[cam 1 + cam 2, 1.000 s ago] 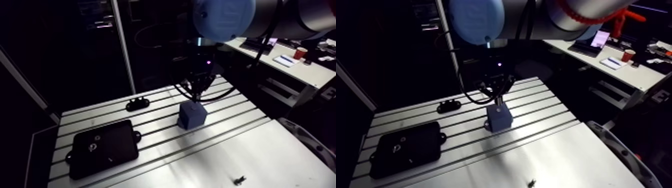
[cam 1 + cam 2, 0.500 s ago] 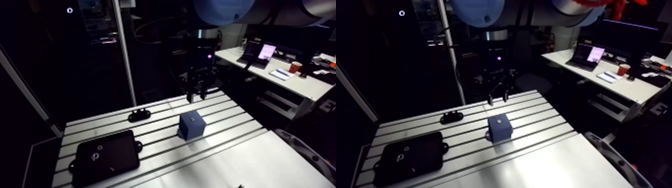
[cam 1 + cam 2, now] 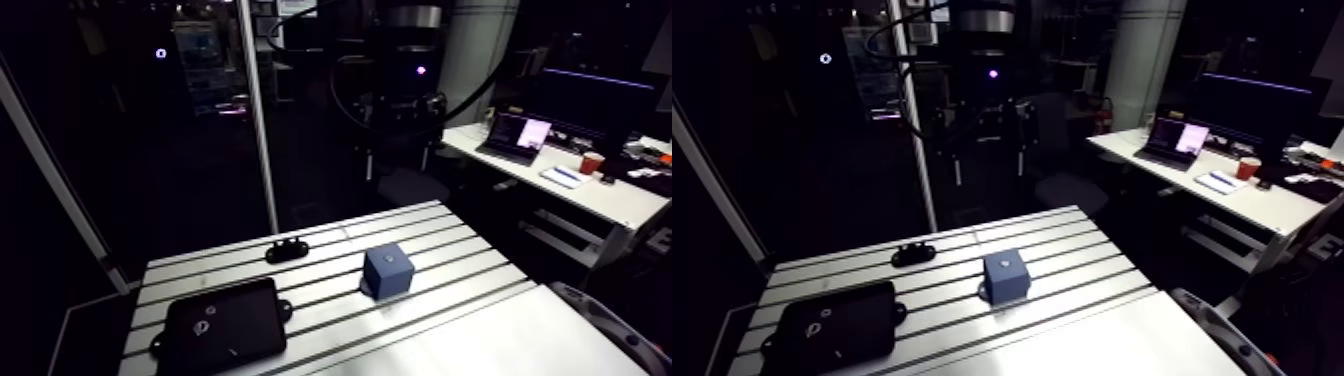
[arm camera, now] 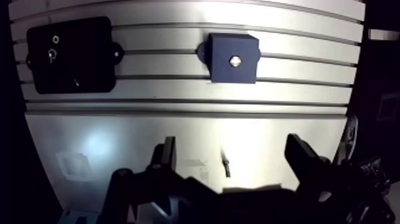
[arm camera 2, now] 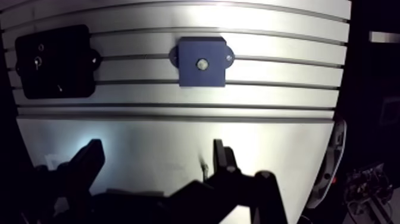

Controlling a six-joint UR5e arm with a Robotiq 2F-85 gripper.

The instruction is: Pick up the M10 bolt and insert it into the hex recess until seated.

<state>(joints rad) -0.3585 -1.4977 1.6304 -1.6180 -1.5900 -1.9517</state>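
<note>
Apparently done — bolt (image 4: 236, 61) sits in the blue block (image 4: 223, 47); gripper (image 4: 232, 149) well apart, spread, empty — just confirm seating.

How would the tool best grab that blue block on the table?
Probably from straight above, closing the tool on the two flat walls of the blue block that carry no tabs: they stand upright and parallel. Keep clear of the bolt head in its top. It may be fastened down.
</note>
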